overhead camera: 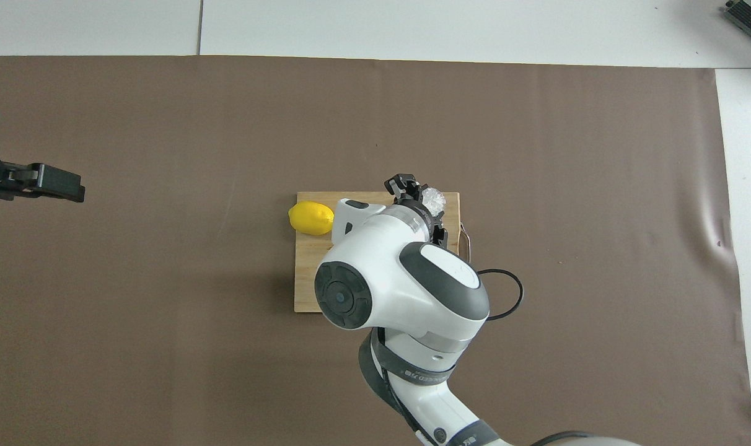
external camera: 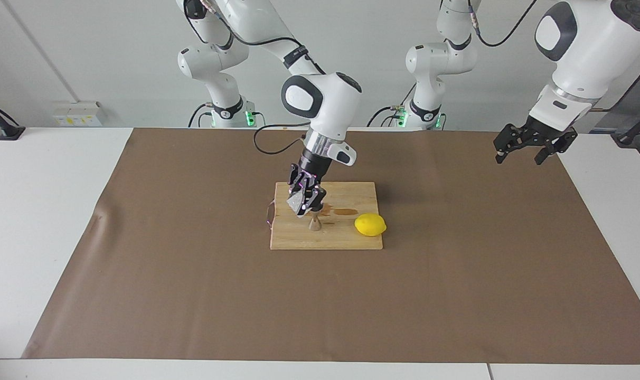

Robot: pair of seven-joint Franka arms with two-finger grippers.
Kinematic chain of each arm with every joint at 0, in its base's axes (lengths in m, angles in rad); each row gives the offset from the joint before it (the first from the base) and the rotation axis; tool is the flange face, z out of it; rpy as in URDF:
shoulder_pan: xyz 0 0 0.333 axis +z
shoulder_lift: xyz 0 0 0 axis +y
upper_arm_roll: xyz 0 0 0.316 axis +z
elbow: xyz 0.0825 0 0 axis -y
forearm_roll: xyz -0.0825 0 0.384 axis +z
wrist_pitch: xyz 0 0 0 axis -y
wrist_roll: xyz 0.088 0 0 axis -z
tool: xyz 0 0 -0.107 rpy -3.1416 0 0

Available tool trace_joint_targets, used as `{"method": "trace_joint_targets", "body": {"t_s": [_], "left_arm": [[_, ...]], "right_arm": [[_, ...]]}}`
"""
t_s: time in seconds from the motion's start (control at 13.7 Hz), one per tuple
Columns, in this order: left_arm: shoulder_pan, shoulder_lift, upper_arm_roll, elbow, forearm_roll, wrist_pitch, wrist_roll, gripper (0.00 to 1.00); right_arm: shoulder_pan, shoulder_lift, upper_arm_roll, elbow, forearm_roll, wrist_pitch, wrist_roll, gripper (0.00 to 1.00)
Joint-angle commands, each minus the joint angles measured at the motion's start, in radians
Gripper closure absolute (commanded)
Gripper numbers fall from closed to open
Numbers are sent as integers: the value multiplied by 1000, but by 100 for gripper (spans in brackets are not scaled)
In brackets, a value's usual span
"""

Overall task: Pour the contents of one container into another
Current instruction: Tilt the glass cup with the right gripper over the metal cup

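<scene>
Because pouring needs a tipped lip, the right gripper [external camera: 305,203] clasps the frosted cup [external camera: 295,201] aslant over the steel jigger [external camera: 314,224], mid-board on the cutting board [external camera: 351,240]. Left gripper [external camera: 527,145]: spread wide, waiting over the mat's [external camera: 457,295] edge.

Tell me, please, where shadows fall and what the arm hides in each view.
Facing view: soft shadows lie on the brown mat beside the cutting board and lemon. Overhead view: the right arm's wrist covers the jigger and much of the board; only a bit of the frosted cup shows.
</scene>
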Motion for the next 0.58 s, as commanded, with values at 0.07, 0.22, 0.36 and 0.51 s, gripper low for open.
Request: {"method": "trace_joint_targets", "body": {"t_s": [0.07, 0.22, 0.36, 0.51], "left_arm": [[-4, -26, 3, -28, -1, 11, 4, 0], [-4, -23, 3, -25, -1, 15, 2, 0], [-4, -26, 3, -25, -1, 15, 2, 0], [-5, -26, 3, -25, -1, 11, 2, 0]], "right_arm": [[17, -14, 13, -15, -87, -60, 57, 100], [29, -17, 13, -19, -100, -63, 61, 100], [31, -17, 13, -21, -103, -64, 62, 100], [29, -15, 13, -16, -100, -63, 70, 100]]}}
